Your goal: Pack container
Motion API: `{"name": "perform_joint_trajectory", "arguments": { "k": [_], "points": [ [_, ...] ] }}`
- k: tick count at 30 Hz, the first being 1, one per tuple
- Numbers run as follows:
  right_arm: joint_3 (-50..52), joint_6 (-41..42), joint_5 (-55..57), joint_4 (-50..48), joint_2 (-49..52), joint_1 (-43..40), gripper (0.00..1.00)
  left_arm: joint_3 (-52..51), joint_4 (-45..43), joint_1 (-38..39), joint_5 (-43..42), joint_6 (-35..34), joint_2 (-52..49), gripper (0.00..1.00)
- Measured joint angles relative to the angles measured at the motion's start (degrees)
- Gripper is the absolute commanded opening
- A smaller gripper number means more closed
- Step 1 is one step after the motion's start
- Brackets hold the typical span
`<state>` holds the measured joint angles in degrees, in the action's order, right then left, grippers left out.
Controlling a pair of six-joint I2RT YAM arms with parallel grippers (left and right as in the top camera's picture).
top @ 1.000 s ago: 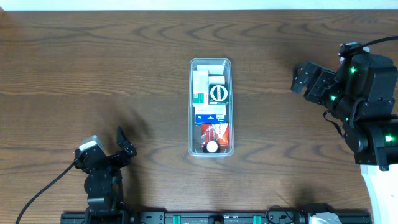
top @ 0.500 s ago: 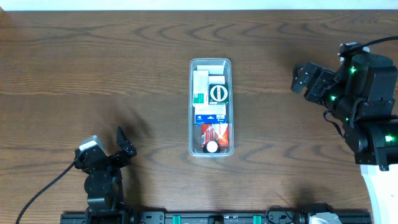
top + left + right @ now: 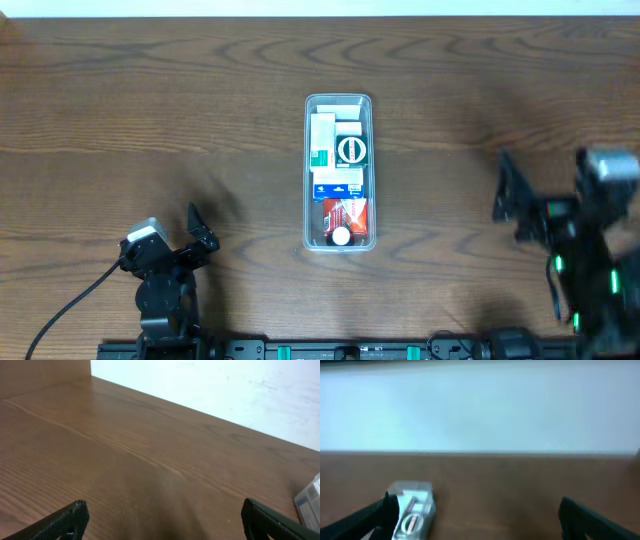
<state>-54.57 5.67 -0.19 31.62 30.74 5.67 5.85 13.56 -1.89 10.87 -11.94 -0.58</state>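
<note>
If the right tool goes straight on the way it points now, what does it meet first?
Likely nothing: ahead of the right tool lies only bare table up to the white wall. The container sits left of that line, though depth is unclear.

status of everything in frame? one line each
container: upright on the table, no lid seen, full
boxes: lying flat inside the container, none outside it
left gripper: open, empty, away from the container
right gripper: open, empty, away from the container; blurred in the overhead view
</note>
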Motion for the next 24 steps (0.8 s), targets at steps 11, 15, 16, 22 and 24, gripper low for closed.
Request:
{"name": "perform_joint_trajectory", "arguments": {
  "k": [11,15,16,22,24],
  "points": [
    [25.8,-5.4,0.2,-22.7,-24.7,-0.3,0.99,0.0,0.0,0.0,0.0,0.0,0.0,0.98],
    [33.3,-7.1,0.3,-29.5,-29.4,-0.6,0.99,0.0,0.0,0.0,0.0,0.0,0.0,0.98],
    [34.8,-7.4,0.3,-30.9,-29.9,-0.6,0.99,0.0,0.0,0.0,0.0,0.0,0.0,0.98],
    [42.1,-8.1,0.5,-37.1,-30.0,-0.6,0.99,0.0,0.0,0.0,0.0,0.0,0.0,0.98],
    [44.8,-8.1,0.6,-38.9,-30.1,-0.6,0.99,0.0,0.0,0.0,0.0,0.0,0.0,0.98]
  ]
}}
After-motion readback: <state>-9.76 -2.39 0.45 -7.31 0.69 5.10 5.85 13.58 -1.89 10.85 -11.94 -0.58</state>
